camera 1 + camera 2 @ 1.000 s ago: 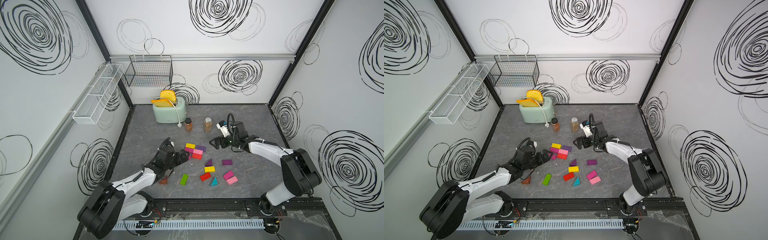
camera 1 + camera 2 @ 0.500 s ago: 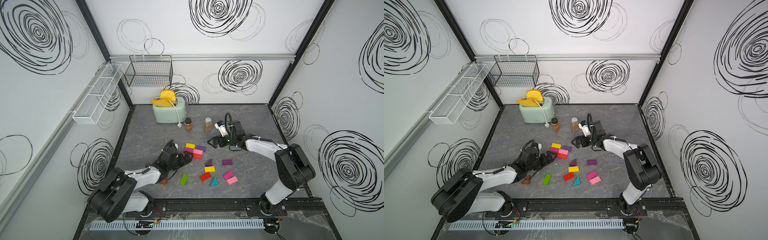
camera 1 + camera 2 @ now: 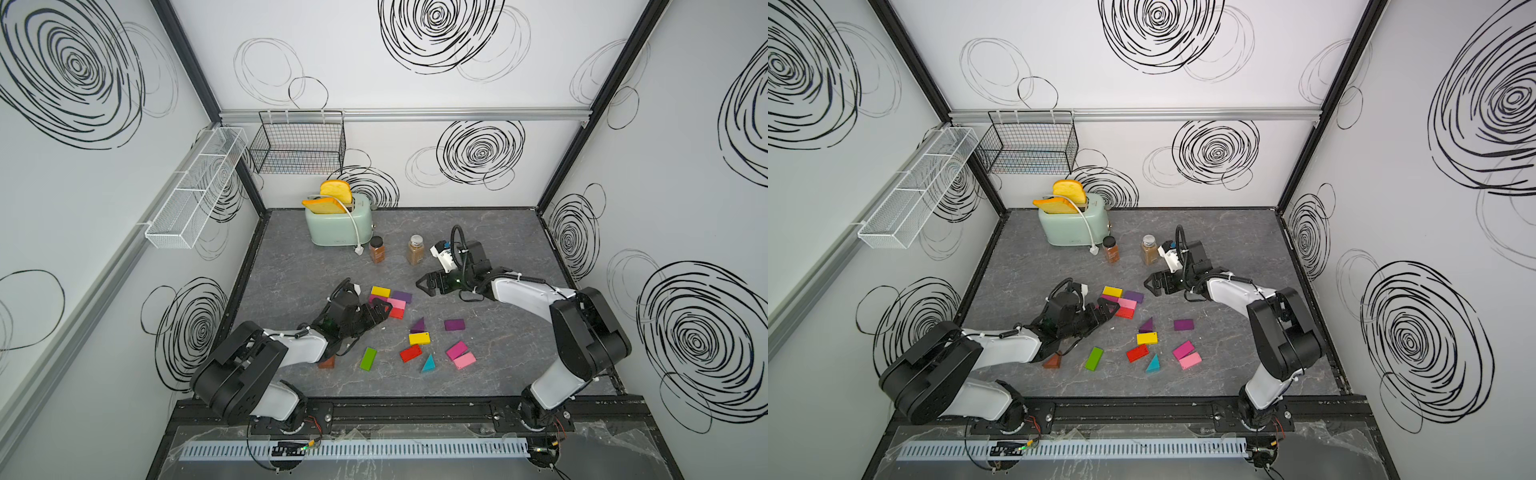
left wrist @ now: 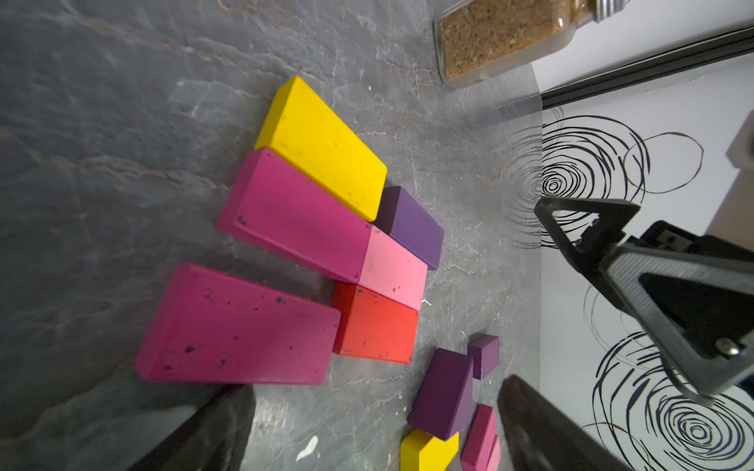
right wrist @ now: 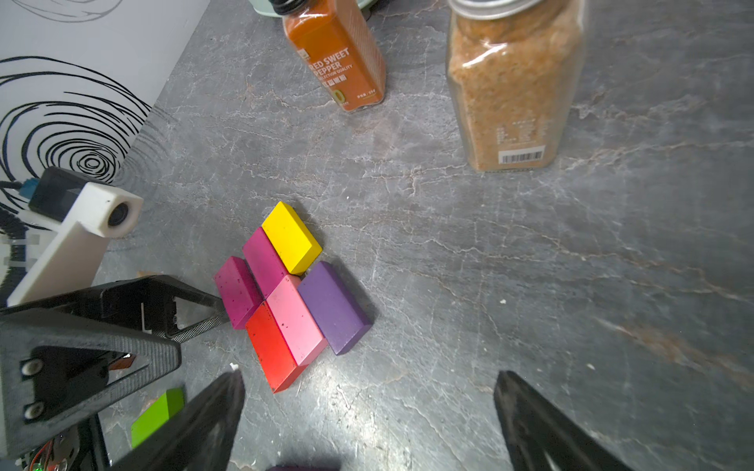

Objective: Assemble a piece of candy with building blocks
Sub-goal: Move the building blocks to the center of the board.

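Left gripper: jaws spread, empty, one fingertip just beside magenta flat wooden brick.

That brick lies at edge of packed cluster of painted bricks in yellow, magenta, pink, red and purple, flat on grey stone-look tabletop.

Right gripper: jaws spread, empty, near cluster, apart from it.

Remaining loose wooden blocks scattered toward robot bases.
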{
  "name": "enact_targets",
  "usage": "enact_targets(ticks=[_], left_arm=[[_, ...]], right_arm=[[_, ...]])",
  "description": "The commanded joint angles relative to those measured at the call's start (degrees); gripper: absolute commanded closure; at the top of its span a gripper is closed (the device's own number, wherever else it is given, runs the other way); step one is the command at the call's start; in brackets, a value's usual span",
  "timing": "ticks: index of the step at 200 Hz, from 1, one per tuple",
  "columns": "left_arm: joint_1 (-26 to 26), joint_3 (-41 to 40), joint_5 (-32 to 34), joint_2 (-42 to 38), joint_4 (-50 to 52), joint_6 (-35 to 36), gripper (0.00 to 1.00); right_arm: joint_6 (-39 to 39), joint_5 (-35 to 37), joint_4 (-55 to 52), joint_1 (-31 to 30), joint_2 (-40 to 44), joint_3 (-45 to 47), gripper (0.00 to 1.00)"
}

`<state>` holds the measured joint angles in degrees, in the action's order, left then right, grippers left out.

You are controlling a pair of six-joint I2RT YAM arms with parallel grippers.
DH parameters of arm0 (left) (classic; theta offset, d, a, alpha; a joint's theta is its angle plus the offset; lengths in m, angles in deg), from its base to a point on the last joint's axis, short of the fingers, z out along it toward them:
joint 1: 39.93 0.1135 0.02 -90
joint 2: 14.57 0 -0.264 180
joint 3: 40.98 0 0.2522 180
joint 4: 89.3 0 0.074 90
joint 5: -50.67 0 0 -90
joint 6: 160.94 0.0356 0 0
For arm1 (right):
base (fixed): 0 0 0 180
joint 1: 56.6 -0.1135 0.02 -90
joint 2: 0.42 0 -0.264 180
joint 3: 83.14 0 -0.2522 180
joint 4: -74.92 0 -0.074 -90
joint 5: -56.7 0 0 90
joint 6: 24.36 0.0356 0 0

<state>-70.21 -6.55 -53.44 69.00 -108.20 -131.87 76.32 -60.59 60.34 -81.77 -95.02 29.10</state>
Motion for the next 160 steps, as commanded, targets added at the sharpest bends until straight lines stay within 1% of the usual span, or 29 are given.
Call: enact_targets(ticks=[1, 29, 45, 64, 75, 95, 116, 124, 135, 144, 160], left_arm=[[-0.4, 0.9, 0.0, 2.3, -2.4, -1.4, 0.02], [-0.5, 1.1, -0.6, 3.9, -4.1, -2.0, 0.02], [-0.5, 0.9, -1.0, 3.3, -3.9, -2.1, 0.02], [0.1, 0.5, -1.9, 0.2, -1.5, -0.9, 0.02], [1.0, -0.2, -2.2, -3.4, 2.8, 0.4, 0.02], [4.7, -2.4, -3.2, -11.0, 6.7, 1.7, 0.02], [10.0, -3.4, -5.1, -15.1, 5.3, 1.7, 0.02], [11.8, -3.1, -5.9, -14.7, 3.0, 1.3, 0.02], [13.8, -1.8, -7.6, -11.9, -0.6, 0.2, 0.02], [14.5, -0.6, -8.5, -8.7, -5.7, -1.0, 0.02], [14.7, 1.7, -7.4, -3.2, -11.1, -2.9, 0.02]], right_arm=[[-1.2, -0.5, -0.7, 0.6, 1.2, 0.4, 0.01], [-1.5, -0.1, -1.0, 0.9, 1.8, 1.0, 0.01], [-1.5, -0.2, -1.1, 1.0, 2.3, 1.5, 0.01], [-1.4, 0.2, -1.1, 1.1, 3.1, 2.1, 0.01], [-1.1, 0.3, -1.0, 1.1, 3.5, 2.5, 0.01], [1.1, 0.4, 0.9, 1.0, 5.5, 4.6, 0.01], [3.9, -0.2, 4.0, 1.0, 7.8, 7.3, 0.01], [4.4, -0.2, 4.2, 0.9, 8.2, 7.6, 0.01], [4.9, 0.0, 4.3, 1.0, 8.7, 8.2, 0.01], [5.1, 0.2, 4.4, 1.0, 9.0, 8.6, 0.01], [5.6, 0.8, 4.5, 0.9, 9.8, 9.4, 0.01]])
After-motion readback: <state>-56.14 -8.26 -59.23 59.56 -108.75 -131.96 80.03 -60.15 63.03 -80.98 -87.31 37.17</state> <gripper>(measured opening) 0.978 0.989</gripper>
